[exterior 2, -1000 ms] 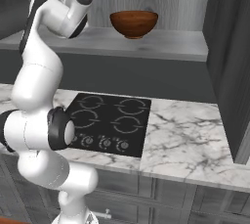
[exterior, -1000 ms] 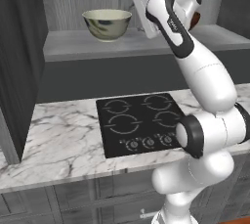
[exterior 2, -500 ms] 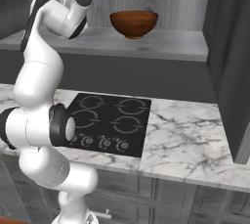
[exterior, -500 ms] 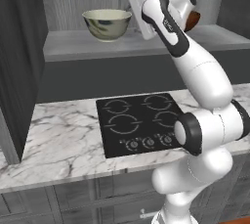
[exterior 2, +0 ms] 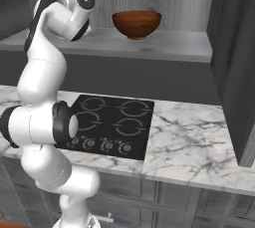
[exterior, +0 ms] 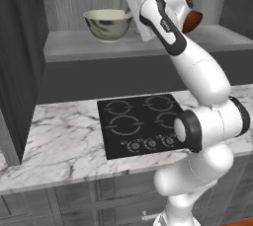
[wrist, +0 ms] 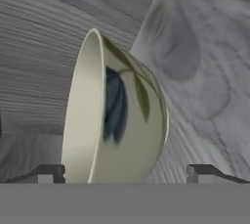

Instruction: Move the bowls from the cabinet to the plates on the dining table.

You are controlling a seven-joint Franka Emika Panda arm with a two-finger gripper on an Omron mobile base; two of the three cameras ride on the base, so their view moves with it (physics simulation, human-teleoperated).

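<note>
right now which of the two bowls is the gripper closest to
The cream bowl with dark smudges: the open gripper is right at its rim. The reddish-brown wooden bowl sits farther along the cabinet shelf.

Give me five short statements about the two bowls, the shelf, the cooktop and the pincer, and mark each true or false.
1. The cream, dark-smudged glazed bowl stands upright on the grey wood-grain cabinet shelf. True.
2. The glossy reddish-brown wooden bowl sits on the black four-ring cooktop. False: it stands on the shelf.
3. The pincer is shut on the cream bowl. False: its fingertips stand wide apart, either side of the bowl.
4. The two bowls are stacked. False: they stand apart.
5. The marble counter bears the cooktop. True.
</note>
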